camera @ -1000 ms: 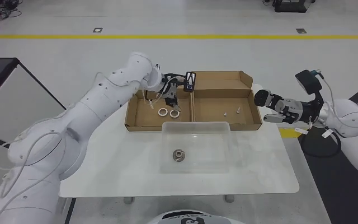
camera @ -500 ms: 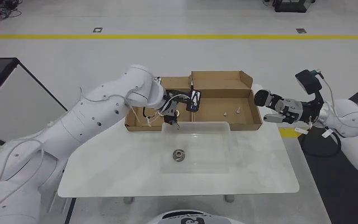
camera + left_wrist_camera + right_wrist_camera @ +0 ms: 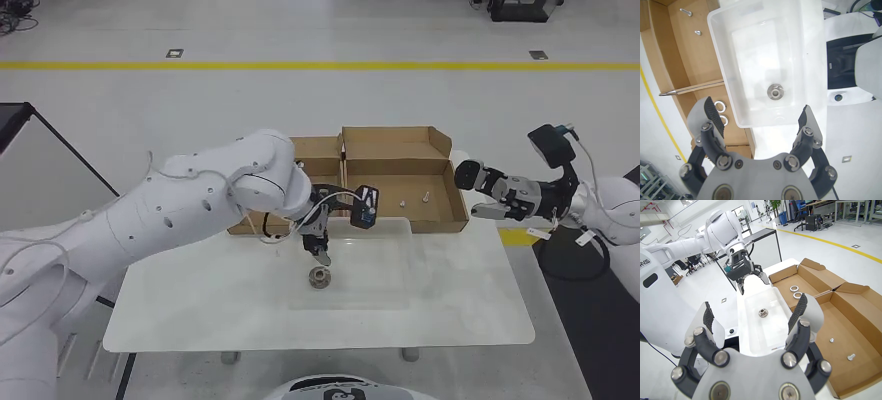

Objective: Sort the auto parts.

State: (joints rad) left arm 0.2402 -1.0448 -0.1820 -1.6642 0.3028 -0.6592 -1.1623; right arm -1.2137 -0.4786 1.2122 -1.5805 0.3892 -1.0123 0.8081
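white table (image 3: 200,300), where the left gripper (image 3: 757,104) hangs spread and empty above the metal nut (image 3: 775,92) in the clear tub (image 3: 380,270), the right gripper (image 3: 755,301) open near the box (image 3: 395,145); an off-centre pinch could skid the nut.

You have a white counter (image 3: 455,295) standing on a pale grey floor (image 3: 400,100). A yellow line (image 3: 400,66) crosses that floor beyond the counter's far edge. Past the line, two small square plates (image 3: 174,53) are set into the floor, well apart from each other. A black-framed stand (image 3: 75,150) sits off the counter's left end. In the right wrist view, farther back in the room, you can see a black office chair (image 3: 799,220), a blue bin (image 3: 782,218) and desks (image 3: 853,213) hung with cables.
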